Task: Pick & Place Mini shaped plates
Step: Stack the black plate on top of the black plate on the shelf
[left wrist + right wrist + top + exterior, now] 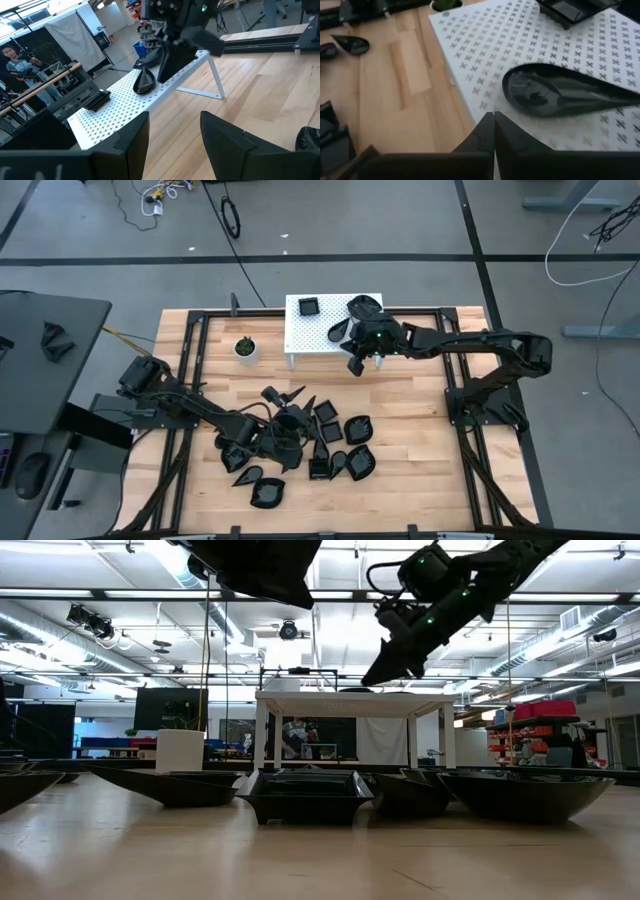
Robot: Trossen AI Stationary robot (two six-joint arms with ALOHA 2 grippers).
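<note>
Right pincer [493,122] closed, empty, above the white stand [310,335]; teardrop plate [560,92] lies on the stand just beyond its tips. Only the wrist view shows that gap. Left pincer [172,137] open, empty, over the plate cluster [335,445] on the surface.

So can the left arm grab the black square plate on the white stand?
Probably yes: the left gripper faces the white perforated stand, jaws open, nothing blocking the black square plate.

Glossy black mini shaped plates [345,442] lie clustered at lower centre of the tabletop [420,440]. A square one [308,306] and a teardrop one [560,92] rest on the white stand [310,340], upper centre.
</note>
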